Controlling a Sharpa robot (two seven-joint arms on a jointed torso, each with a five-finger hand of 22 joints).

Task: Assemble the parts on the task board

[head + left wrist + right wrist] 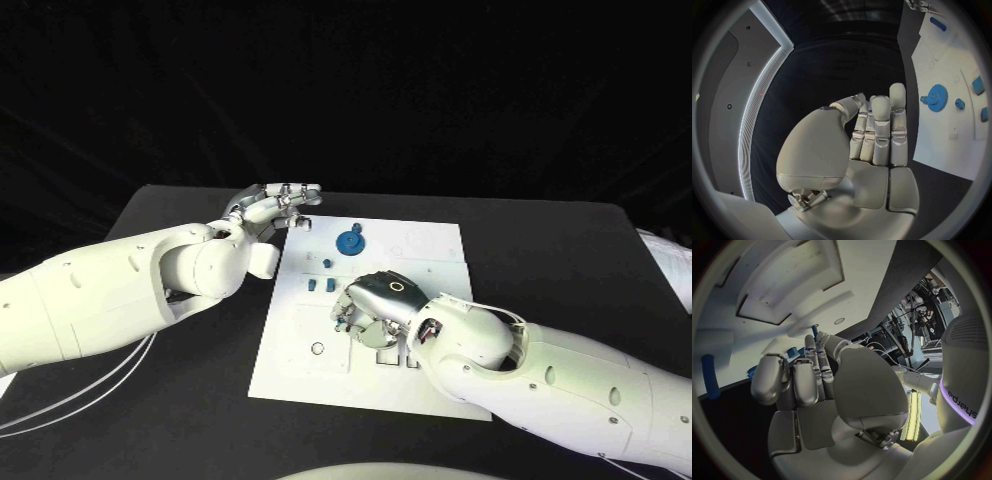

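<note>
We see the white board (289,375) lying in the middle of the black surface (577,250), its long sides running away from the robot. A blue gear (351,241) sits near the board's far edge, left of centre. Two small blue blocks (320,286) lie just nearer than the gear, towards the left edge, and a tiny blue peg (329,263) lies between them and the gear.

The left hand (274,207) hovers at the board's far left corner, over the edge where board meets surface. In its wrist view the fingers (879,130) stand straight and close together, the thumb beside them, and nothing lies in the palm.

The right hand (378,305) is over the middle of the board, palm down, just right of the blue blocks. Its wrist view shows the fingers (807,375) bent forward over the board; a thin blue part seems to show at the fingertips, but we cannot tell whether it is pinched or merely lies behind them. A blue rod (709,377) lies near the board's edge in that same view.
</note>
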